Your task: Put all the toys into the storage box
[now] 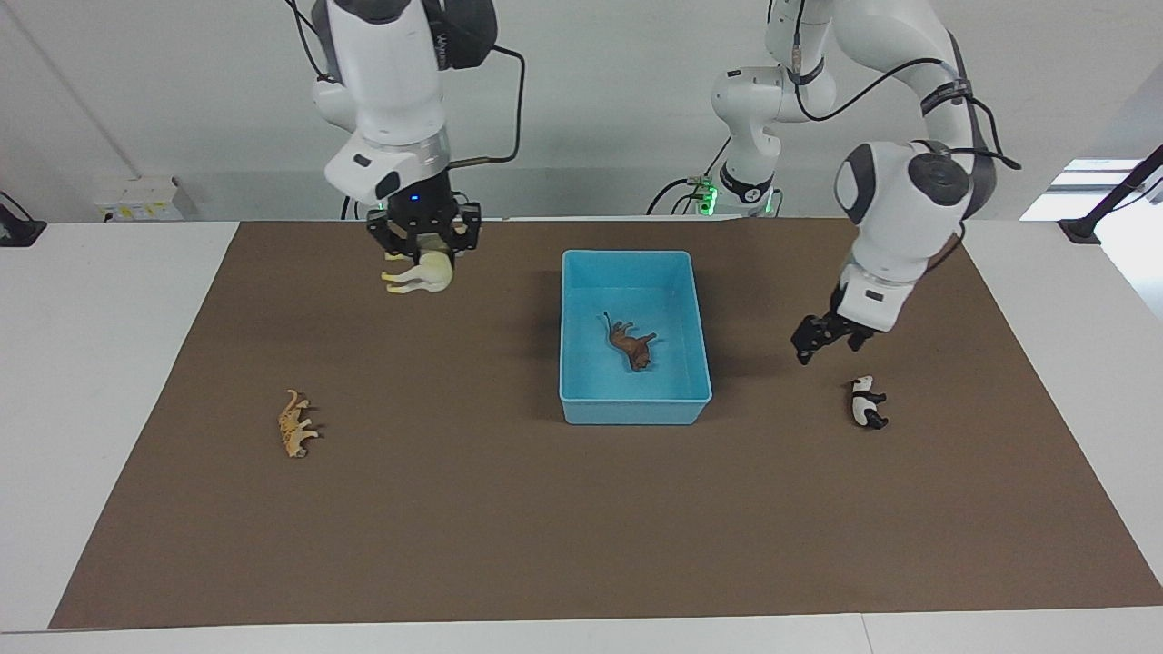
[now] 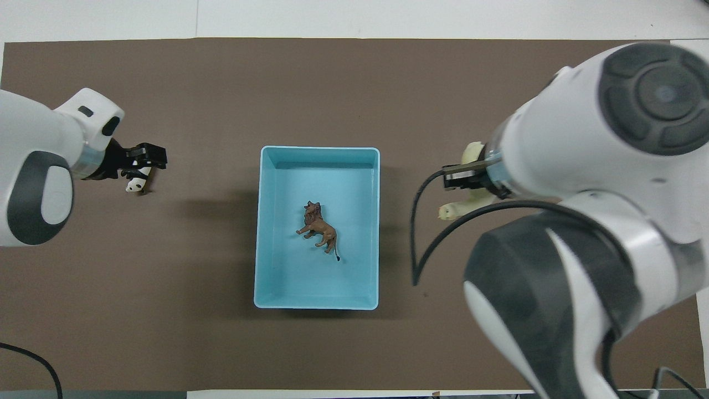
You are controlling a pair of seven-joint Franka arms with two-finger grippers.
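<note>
I count one of four done: the lion (image 1: 631, 344) lies in the blue box (image 1: 634, 262), my right gripper (image 1: 423, 255) clamps the camel (image 1: 420, 273) on the mat, my left gripper (image 1: 823, 338), fingers wide apart, hangs by the panda (image 1: 867, 402), and the tiger (image 1: 294, 424) waits untouched.

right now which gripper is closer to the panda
Left. The left gripper hangs just above the panda, not touching it. The right gripper is at the right arm's end of the table, over the camel.

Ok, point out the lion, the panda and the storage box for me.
lion (image 1: 630, 345), facing view, on its body.
panda (image 1: 866, 402), facing view, on its body.
storage box (image 2: 317, 149), overhead view, on its rim farthest from the robots.
</note>
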